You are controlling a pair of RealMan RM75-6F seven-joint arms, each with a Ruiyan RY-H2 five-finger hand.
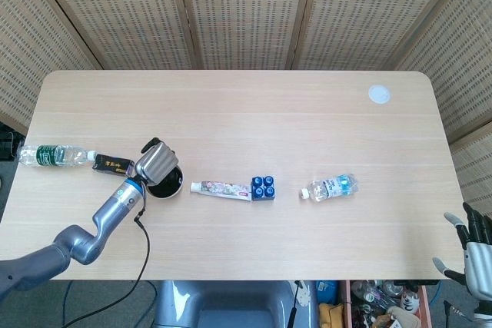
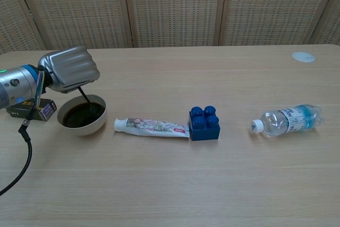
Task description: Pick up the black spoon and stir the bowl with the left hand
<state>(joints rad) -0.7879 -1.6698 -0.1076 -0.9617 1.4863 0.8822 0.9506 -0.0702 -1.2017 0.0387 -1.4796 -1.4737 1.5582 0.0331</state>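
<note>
Left hand (image 2: 70,68) grasps black spoon (image 2: 86,100) above bowl (image 2: 82,115), tip dipped in dark liquid. Right hand (image 1: 478,250) off desk (image 1: 246,105) corner, released, fingers spread.

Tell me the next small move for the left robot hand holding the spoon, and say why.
Probably sweep the thin black spoon back leftward through the dark liquid. The left robot hand holds it over the white round bowl, and the tip dips in near the bowl's right side, close to the rim, so circling back should keep stirring without knocking the wall.
</note>
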